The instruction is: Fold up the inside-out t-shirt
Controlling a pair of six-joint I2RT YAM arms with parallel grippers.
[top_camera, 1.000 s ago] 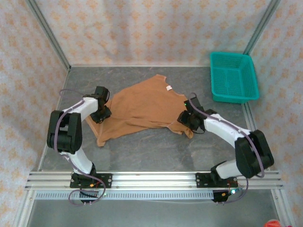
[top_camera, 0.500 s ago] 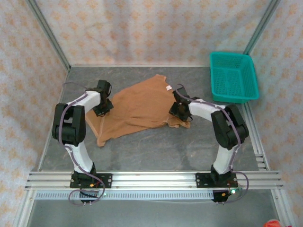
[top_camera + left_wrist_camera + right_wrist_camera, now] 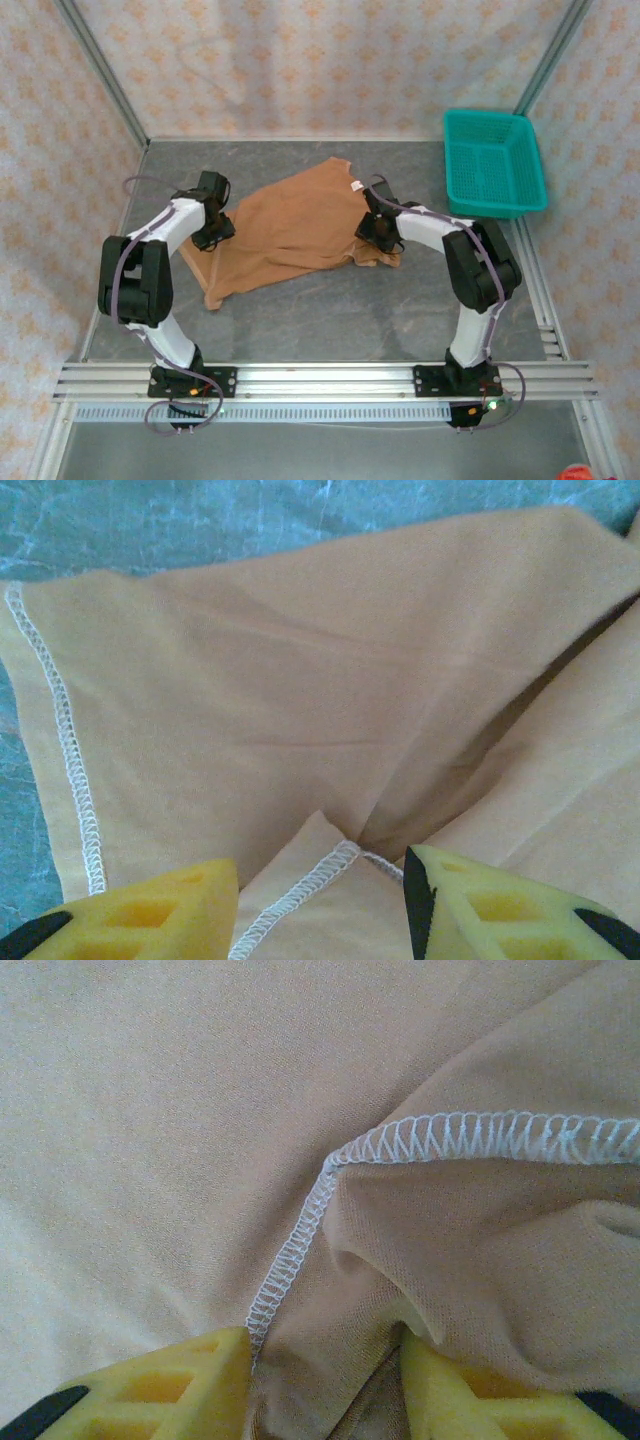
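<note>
On the grey table, both the left hand and right hand, fingers apart, straddle seamed folds of the tan inside-out cloth t-shirt.

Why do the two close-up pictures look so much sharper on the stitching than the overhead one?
Left wrist view: t-shirt sharp, white seam crisp, even light, soft fold shadow. Right wrist view: stitching sharp, nearest yellow fingers slightly soft. Top view: distant, so fabric detail is lost; no glare, faint arm shadows on the table.
</note>
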